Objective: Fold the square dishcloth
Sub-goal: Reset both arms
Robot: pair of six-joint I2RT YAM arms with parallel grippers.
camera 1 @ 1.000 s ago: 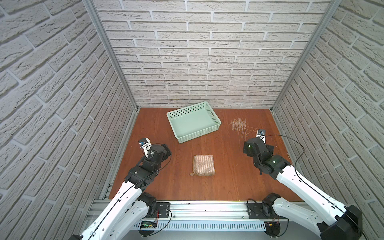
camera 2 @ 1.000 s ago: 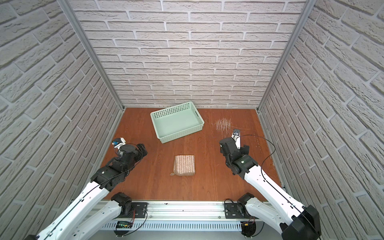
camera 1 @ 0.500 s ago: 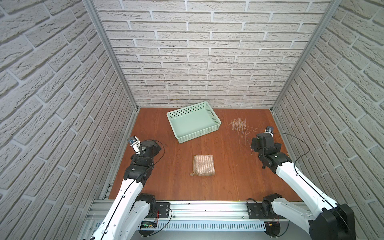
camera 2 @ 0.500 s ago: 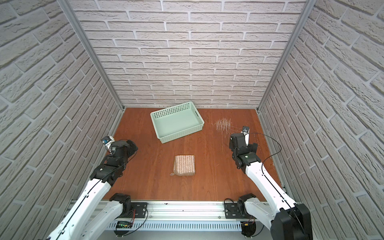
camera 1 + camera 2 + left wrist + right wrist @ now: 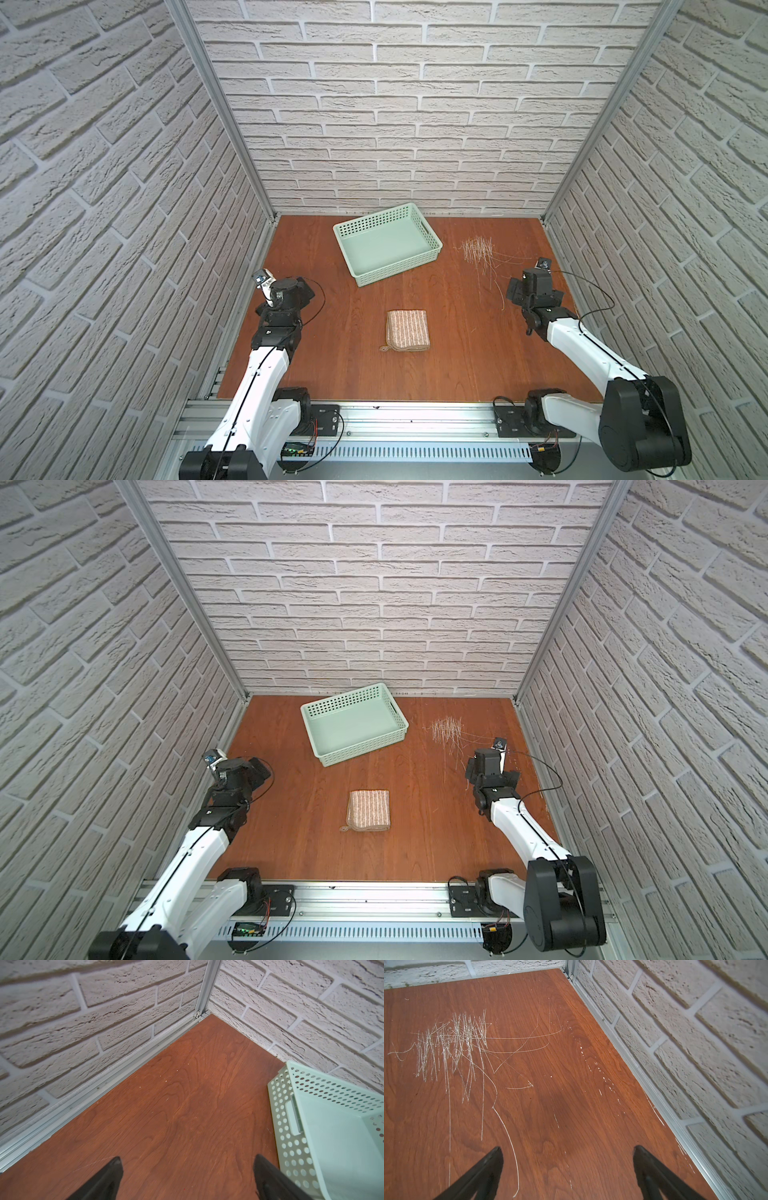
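The square dishcloth (image 5: 407,330) (image 5: 369,808) lies flat on the wooden floor near the middle, folded into a small striped tan-pink and cream block, its corner loop sticking out at the front left. My left gripper (image 5: 297,286) (image 5: 187,1159) hovers well to its left near the side wall, open, with only bare wood between its fingers. On the far right, by the other wall, my right gripper (image 5: 534,286) (image 5: 566,1149) is open too and holds nothing. Neither wrist view shows the cloth.
A mint-green perforated basket (image 5: 399,270) (image 5: 361,748) (image 5: 291,1126) stands behind the cloth, turned at an angle, off to the right of the left gripper. Pale scratch marks (image 5: 478,249) (image 5: 452,1047) cover the wood at the back right. Brick walls close in three sides.
Both arms have swung outward, away from the cloth, the left toward the left wall and the right toward the right wall. The cloth has not moved.
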